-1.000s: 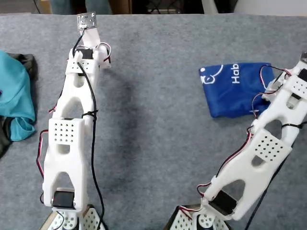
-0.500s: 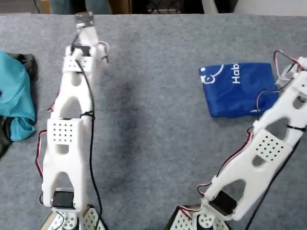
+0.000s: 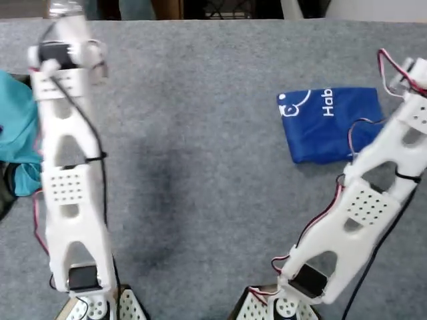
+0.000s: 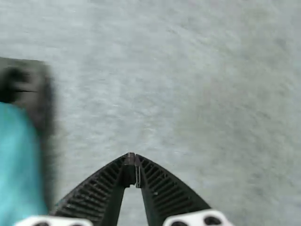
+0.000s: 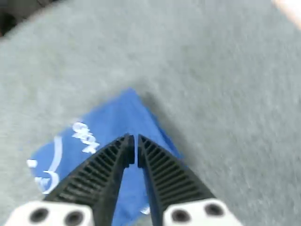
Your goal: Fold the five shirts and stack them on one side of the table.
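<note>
Folded blue shirt (image 3: pixel 328 127), white lettering and drawing on top, flat on grey table (image 3: pixel 213 167), right side. Teal shirt (image 3: pixel 17 127) crumpled over dark garment (image 3: pixel 5 197), left edge. Right gripper (image 5: pixel 132 141) over blue shirt, tips almost together, empty. Left gripper (image 4: pixel 131 165) pinched together, empty.

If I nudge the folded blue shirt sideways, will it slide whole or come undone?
Probably floppy: the blue shirt is soft cloth folded flat, so a push at one edge would likely bunch the layers. The table looks fuzzy, so it may drag rather than slide. Lifted by one pinch, it would probably sag open.
</note>
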